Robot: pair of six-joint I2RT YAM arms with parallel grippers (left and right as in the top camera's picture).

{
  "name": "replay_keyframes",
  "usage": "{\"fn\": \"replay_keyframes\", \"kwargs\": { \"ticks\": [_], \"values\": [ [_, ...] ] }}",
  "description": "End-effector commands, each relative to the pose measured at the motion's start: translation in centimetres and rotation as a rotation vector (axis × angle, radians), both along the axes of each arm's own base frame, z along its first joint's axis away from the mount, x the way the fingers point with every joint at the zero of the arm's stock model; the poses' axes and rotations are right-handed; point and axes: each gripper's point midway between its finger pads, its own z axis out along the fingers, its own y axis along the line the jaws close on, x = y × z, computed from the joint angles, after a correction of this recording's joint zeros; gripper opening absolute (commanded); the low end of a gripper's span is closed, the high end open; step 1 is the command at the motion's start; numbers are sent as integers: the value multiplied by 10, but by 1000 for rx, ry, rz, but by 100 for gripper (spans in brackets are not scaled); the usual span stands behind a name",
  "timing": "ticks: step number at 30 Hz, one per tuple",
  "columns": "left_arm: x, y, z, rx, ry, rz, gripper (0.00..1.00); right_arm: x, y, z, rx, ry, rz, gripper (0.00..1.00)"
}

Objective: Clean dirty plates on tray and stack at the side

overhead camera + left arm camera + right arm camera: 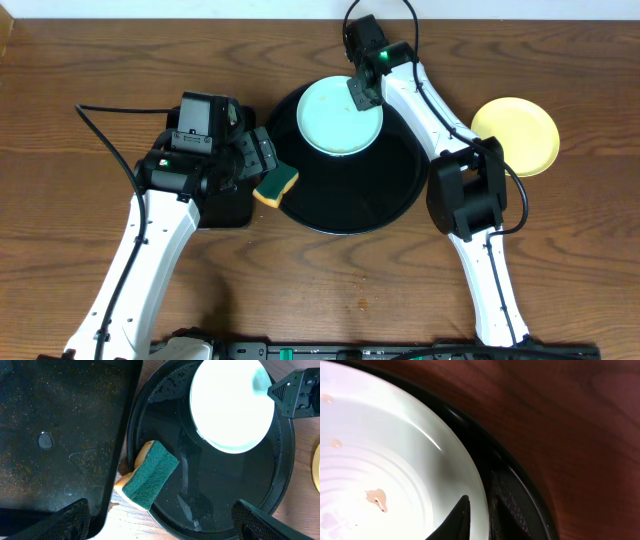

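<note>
My right claw point(362, 95) is narrowed onto the rim of the mint plate point(335, 120). One finger sits over the inside and the other under the lip, so it is pinching the plate itself. That plate sits inside the round tray point(390, 190), and I judge the edge grip is meant to steady it or tip it up for wiping. Brown smears point(377, 499) show just inward of this claw, so I'd call the plate not yet clean.

My left claw point(258, 160) stands wide and holds nothing. Right below it lies the sponge point(277, 183), green side up, propped on the round tray's rim beside the oblong tray point(60, 425), handy for a pick-up.

The yellow plate point(515, 135) rests on the table point(90, 60), well outboard of the right claw. It is probably where the stack starts.
</note>
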Motion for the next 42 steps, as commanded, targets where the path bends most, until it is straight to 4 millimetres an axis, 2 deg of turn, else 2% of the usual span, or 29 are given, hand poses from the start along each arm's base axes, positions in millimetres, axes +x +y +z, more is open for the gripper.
{"fn": "replay_keyframes", "kwargs": {
  "ticks": [1,4,10,14,21,26,29,34,38,42],
  "values": [
    [3,3,4,9,-14,8,90,0,-5,-14,-30,19,5,11],
    [2,3,4,9,-14,8,90,-1,-3,-15,-21,24,9,7],
    [2,3,4,9,-14,8,90,-4,-4,-16,-27,37,9,7],
    [3,3,4,9,-14,8,90,-4,-4,-16,-27,38,9,2],
    [2,3,4,10,-14,8,90,-5,-5,-16,-28,40,9,1],
    [3,3,4,9,-14,8,90,-2,-3,-5,-15,19,10,1],
    [3,3,4,9,-14,8,90,-9,11,4,65,45,43,1],
    [2,3,4,10,-14,8,90,-31,44,6,228,142,117,1],
    [3,3,4,9,-14,8,90,-25,34,6,168,108,70,1],
    [2,3,4,10,-14,8,90,-25,34,6,164,107,88,1]
  ]
}}
